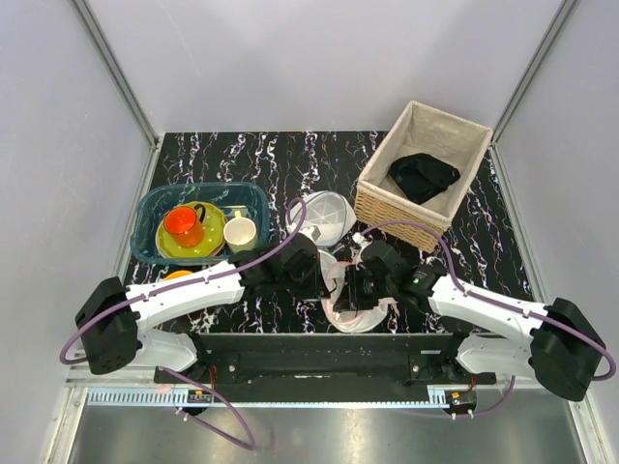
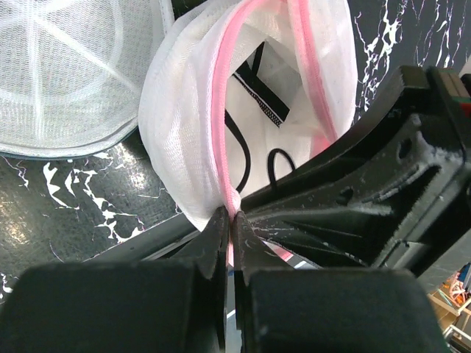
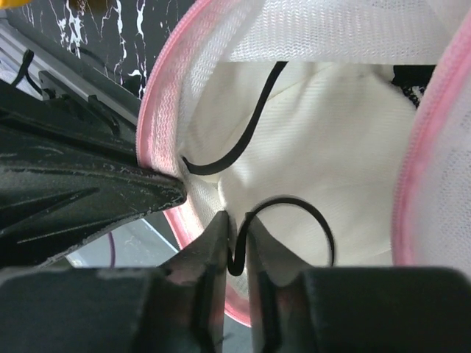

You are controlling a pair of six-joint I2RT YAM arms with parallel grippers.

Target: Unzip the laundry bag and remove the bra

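At the near edge of the counter (image 1: 261, 159), between the two arms, lies the laundry bag (image 2: 180, 132). Its pink zipper rim is parted and the mouth gapes wide.

The left hand (image 2: 229, 217) is clenched on the pink rim (image 2: 221, 110), its two fingers pressed flat together with the edge of the bag pinched between them. The right hand (image 3: 235, 235) reaches into the open mouth from the other side. Its fingers are nipped on a thin black strap (image 3: 237, 257) of the bra (image 3: 285, 198), which loops up from between the fingertips and curls back over the white lining. A second black strap runs down the inner wall of the bag. The rest of the bra sits inside the bag, mostly hidden by the mesh. The two hands are close together, the left one's tip just beside the right one's at the rim.

Just behind the bag, a little to the left, is a white mesh dome (image 1: 324, 215) with a blue-grey rim.

Further left stands a blue-green bin (image 1: 145, 227) holding an orange cup (image 1: 182, 224), a yellow-green plate (image 1: 198, 246) and a cream cup (image 1: 240, 232).

At the far right is a wicker basket (image 1: 387, 208) with a pale cloth lining, and a crumpled black garment (image 1: 424, 176) lies in it.
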